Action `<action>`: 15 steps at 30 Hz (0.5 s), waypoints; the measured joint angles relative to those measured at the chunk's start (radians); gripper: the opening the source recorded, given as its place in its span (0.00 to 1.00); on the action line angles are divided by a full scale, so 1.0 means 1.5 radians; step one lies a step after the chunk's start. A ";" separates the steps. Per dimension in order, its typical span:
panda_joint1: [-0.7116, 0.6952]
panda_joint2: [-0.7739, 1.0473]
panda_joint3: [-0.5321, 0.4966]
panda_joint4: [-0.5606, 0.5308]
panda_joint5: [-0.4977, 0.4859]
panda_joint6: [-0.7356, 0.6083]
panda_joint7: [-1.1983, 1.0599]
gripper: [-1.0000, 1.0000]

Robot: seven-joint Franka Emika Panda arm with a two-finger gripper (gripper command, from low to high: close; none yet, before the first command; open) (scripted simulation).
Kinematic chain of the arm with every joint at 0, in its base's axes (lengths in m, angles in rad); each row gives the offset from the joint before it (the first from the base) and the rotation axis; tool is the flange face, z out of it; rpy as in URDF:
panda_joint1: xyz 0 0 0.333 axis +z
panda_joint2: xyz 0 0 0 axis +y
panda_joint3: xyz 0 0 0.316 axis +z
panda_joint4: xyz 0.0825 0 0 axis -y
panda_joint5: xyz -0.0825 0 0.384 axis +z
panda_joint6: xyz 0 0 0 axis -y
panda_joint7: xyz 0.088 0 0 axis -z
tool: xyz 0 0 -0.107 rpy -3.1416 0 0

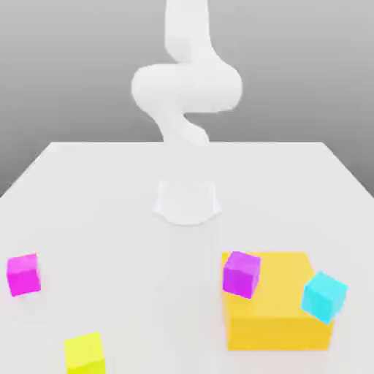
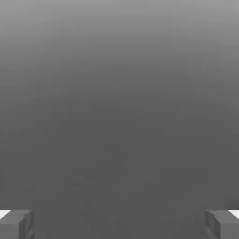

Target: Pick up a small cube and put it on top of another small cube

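The small magenta-pink cube [image 1: 23, 274] sits alone on the white table near the exterior view's left edge. My white arm [image 1: 186, 88] rises folded above its base at the table's middle, far from that cube. In the hand view my gripper [image 2: 119, 224] is open: its two grey fingertips [image 2: 16, 224] stand wide apart with nothing between them, against plain grey background.
A big orange-yellow block [image 1: 274, 303] lies at the front on the exterior view's right. A darker violet-purple cube [image 1: 241, 274] sits tilted at its far-left corner and a cyan cube [image 1: 323, 296] at its right edge. A yellow cube [image 1: 84, 354] lies front left.
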 joint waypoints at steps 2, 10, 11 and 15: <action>-0.017 0.051 -0.026 -0.016 0.010 0.024 0.012 0.50; -0.084 0.245 -0.123 -0.075 0.050 0.114 0.053 0.50; -0.093 0.270 -0.134 -0.082 0.056 0.125 0.058 0.50; -0.130 0.367 -0.177 -0.112 0.079 0.169 0.077 0.50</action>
